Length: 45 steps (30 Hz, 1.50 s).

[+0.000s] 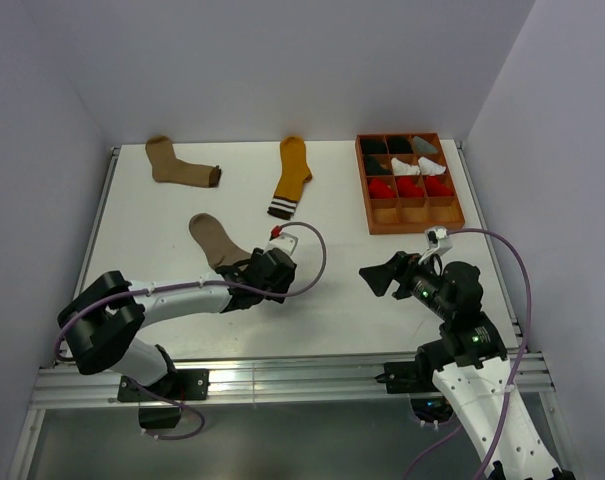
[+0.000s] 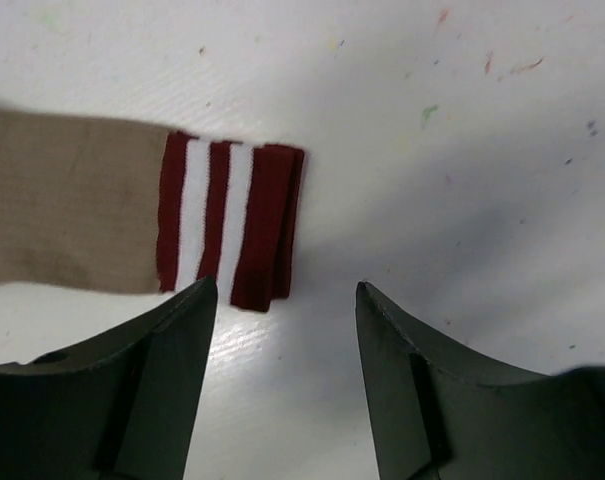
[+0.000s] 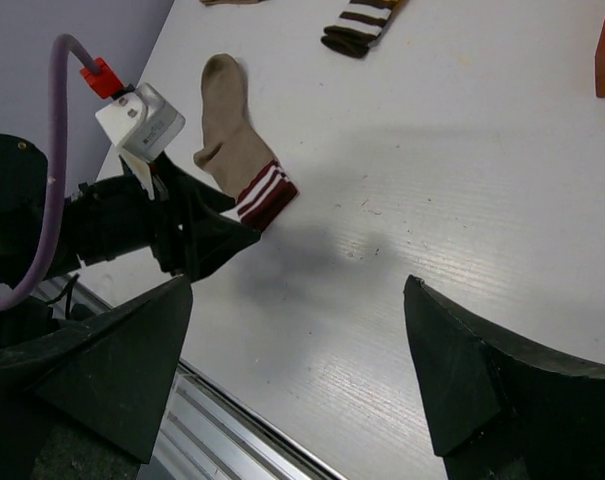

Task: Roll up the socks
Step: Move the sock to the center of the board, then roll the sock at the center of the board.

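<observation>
Nearest the bases, the right tool (image 3: 297, 285) hangs over a bare stretch of the surface (image 1: 342, 320), its jaws wide apart and holding nothing. Just beyond and to the left, the left tool (image 2: 282, 290) is low over the surface with its jaws apart too. They are not clamped on anything, though the folded end of the red-and-white cuff (image 2: 232, 220) lies just ahead of the tips, nearest the left one. That cuff belongs to the light brown sock (image 1: 217, 240), which lies flat with its toe pointing away from the arms.

The step in hand looks like the first grasp on this sock, at the cuff end (nothing is rolled yet). The next move probably calls for the tips to reach a little further so that they straddle the cuff edge, then pinch it and turn it over towards the toe.

Further back, the mustard sock (image 1: 294, 175) and the tan sock (image 1: 177, 162) lie flat and untouched, well apart. At the far right stands the wooden tray (image 1: 462, 200) of rolled bundles (image 1: 410, 186).
</observation>
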Motion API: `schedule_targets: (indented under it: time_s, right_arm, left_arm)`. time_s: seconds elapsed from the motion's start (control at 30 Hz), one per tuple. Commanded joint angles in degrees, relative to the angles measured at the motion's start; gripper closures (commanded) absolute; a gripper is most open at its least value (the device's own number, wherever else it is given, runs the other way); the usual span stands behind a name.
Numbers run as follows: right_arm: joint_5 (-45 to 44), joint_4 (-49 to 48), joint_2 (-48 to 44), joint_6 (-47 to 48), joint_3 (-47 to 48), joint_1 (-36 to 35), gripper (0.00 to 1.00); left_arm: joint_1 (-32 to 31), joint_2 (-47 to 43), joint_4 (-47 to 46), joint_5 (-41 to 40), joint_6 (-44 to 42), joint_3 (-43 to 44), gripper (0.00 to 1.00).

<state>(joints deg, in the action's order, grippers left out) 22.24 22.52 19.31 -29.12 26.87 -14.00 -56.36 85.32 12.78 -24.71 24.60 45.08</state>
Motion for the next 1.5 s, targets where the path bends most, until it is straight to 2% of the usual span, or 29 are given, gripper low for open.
schedule_targets:
  time_s: [0.0, 0.27, 0.43, 0.53, 0.7, 0.83, 1.03, 1.47]
  right_arm:
    - [0.35, -1.78, 0.55, -0.14, -0.42, -0.41, 0.07]
    - [-1.14, -0.99, 0.2, 0.29, -0.15, -0.41, 0.07]
    - [-1.85, -0.38, 0.03, 0.38, 0.55, -0.41, 0.08]
    - [-2.55, 0.33, 0.03, 0.73, 1.16, -0.41, 0.08]
    - [-3.52, 1.99, -0.41, 1.52, 2.22, -0.41, 0.08]
    - [-5.62, 2.61, -2.16, 1.62, 2.13, -0.41, 0.09]
    - [-6.86, 1.82, -3.58, 0.47, 1.25, -0.41, 0.09]
    - [-7.21, 1.82, -3.93, -0.58, 0.46, -0.41, 0.11]
  left_arm:
    - [2.39, 0.02, -10.04, 6.41, -2.54, -0.34, 0.37]
    - [4.24, 8.8, -12.16, 12.22, -2.72, 2.73, 0.38]
    - [4.15, 14.51, -14.62, 18.63, -2.28, 6.77, 0.38]
    - [3.37, 17.41, -14.36, 19.79, -2.45, 10.81, 0.39]
    - [0.2, 17.08, -10.32, 12.33, -3.24, 17.31, 0.39]
    - [-1.47, 11.91, -8.56, 4.42, -4.47, 17.33, 0.4]
    - [-3.76, 11.27, -6.01, -2.61, -4.91, 16.09, 0.42]
    - [-4.99, 18.12, -7.42, -1.92, -5.0, 16.18, 0.47]
